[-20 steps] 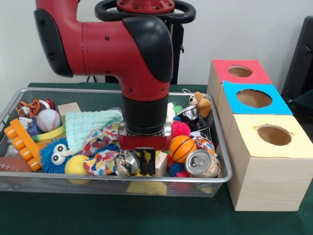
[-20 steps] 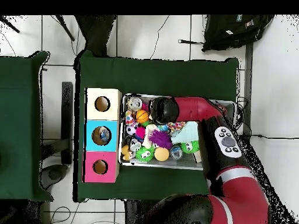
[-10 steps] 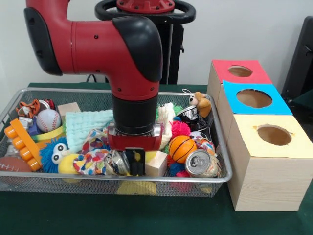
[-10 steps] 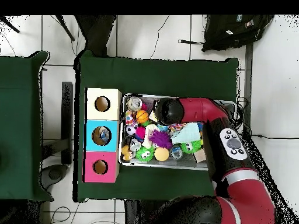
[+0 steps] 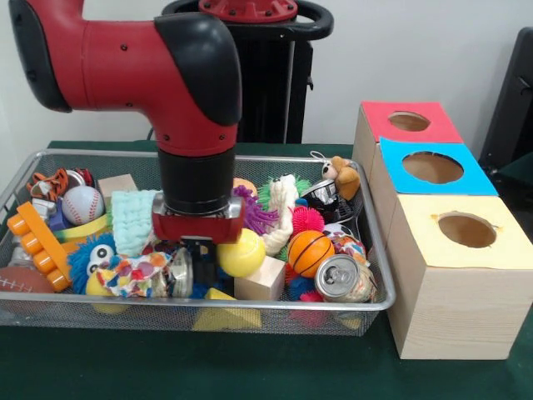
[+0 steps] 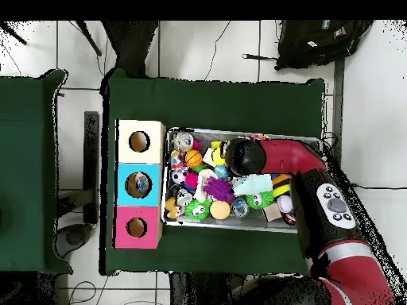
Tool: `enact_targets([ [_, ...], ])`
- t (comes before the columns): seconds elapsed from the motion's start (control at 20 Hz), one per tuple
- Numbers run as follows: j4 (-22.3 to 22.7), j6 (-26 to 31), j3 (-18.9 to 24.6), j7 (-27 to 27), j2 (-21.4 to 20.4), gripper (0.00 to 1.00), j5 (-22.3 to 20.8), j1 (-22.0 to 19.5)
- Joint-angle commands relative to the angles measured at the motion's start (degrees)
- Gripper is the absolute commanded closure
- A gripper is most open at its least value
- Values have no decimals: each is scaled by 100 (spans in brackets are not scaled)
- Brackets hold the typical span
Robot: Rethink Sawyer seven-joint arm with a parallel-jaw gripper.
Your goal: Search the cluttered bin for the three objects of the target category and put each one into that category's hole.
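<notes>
A silver wire-mesh bin (image 5: 33,310) filled with toys is seen on the green-covered worktop (image 5: 250,367), beside a row of three pale wooden boxes with round holes: a red-topped box (image 5: 408,121), a blue-topped box (image 5: 433,167) and a plain yellow-topped box (image 5: 466,229). The red and black arm (image 5: 141,58) is lowered into the front middle of the bin, and its hand (image 5: 191,250) is sunk among the clutter; whether it is released or clenched cannot be told, as the tips are hidden by a crumpled multicoloured cloth (image 5: 133,271) and a shiny silver object just in front of it.

A yellow ball (image 5: 241,252) lies just beside the hand, touching a pale wooden cube (image 5: 262,279). An orange basketball-patterned ball (image 5: 310,252) sits near a silver drink can (image 5: 343,277), which lies on its side with its long axis pointing toward the front corner of the bin and its opened top facing the camera. A white baseball with red stitching (image 5: 82,204) rests well apart at the other end, near a light green towel (image 5: 132,218).

In the overhead view, the arm (image 6: 278,155) is seen reaching across the bin (image 6: 238,225).
</notes>
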Motion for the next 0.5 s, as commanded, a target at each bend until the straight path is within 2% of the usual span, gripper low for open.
enact_targets([
  [0.05, 485, 93, 370, -1567, -164, 100, -547, -373],
  [0.3, 729, 233, 376, -1602, -416, 100, -582, -523],
  [0.5, 848, 132, 408, -1532, -368, 100, -661, -593],
])
